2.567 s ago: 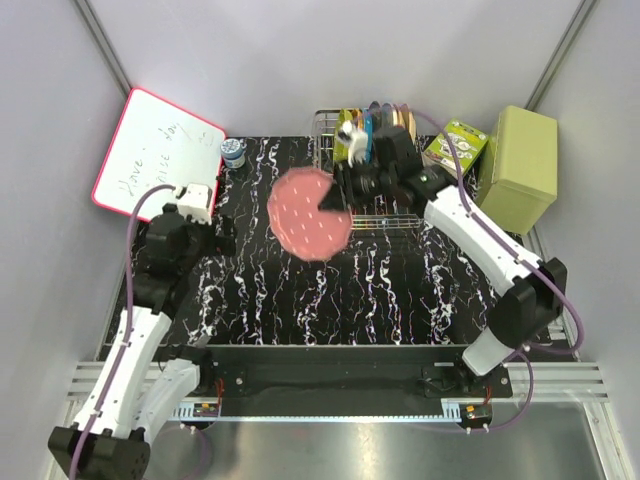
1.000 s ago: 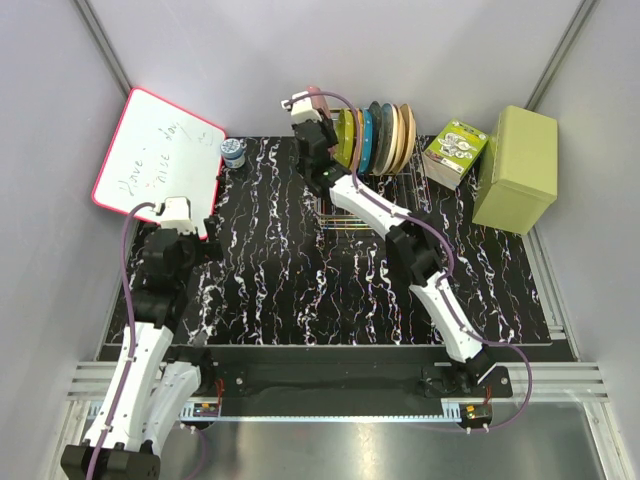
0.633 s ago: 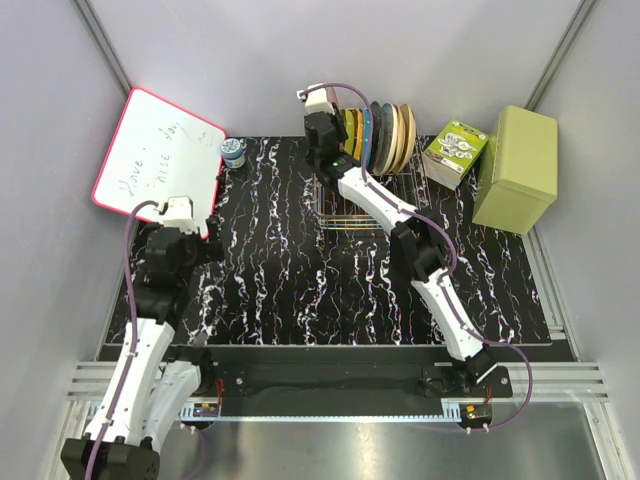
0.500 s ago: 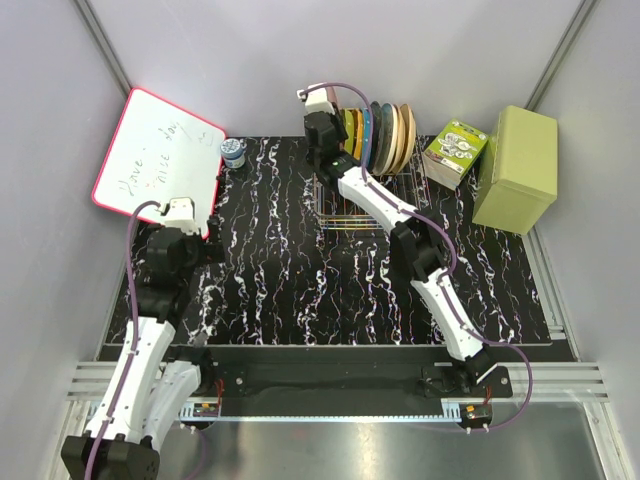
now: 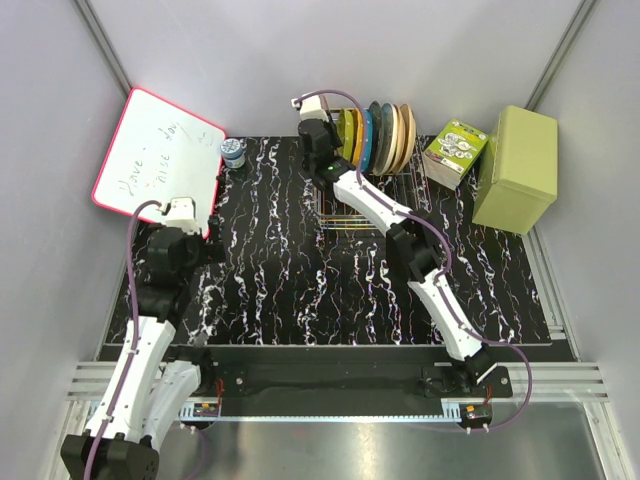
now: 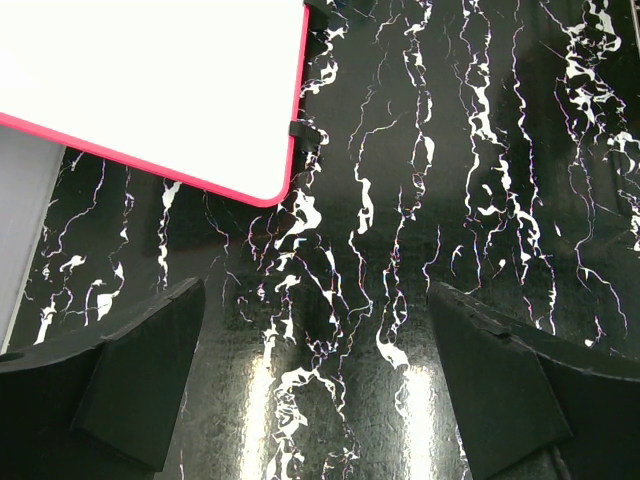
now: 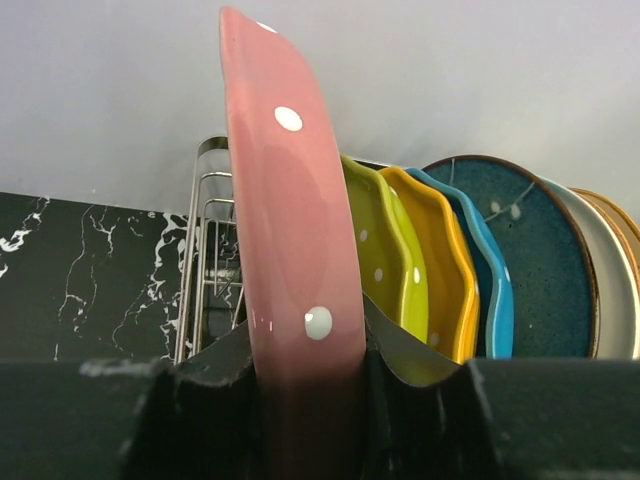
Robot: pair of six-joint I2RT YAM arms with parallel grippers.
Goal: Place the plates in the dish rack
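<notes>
While gripped edge-on, pink plate (image 7: 290,200) stands above right pincer (image 7: 305,372);
yellow-green plate (image 7: 388,255) just beside; left pincer (image 6: 315,385) released.

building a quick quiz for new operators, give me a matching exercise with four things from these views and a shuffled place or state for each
1 pink plate
2 yellow-green plate
3 left gripper
4 whiteboard

a open, holding nothing
b far left, red frame
c clamped edge-on by the right gripper
d standing free in the dish rack

Pairs: 1-c, 2-d, 3-a, 4-b
</notes>
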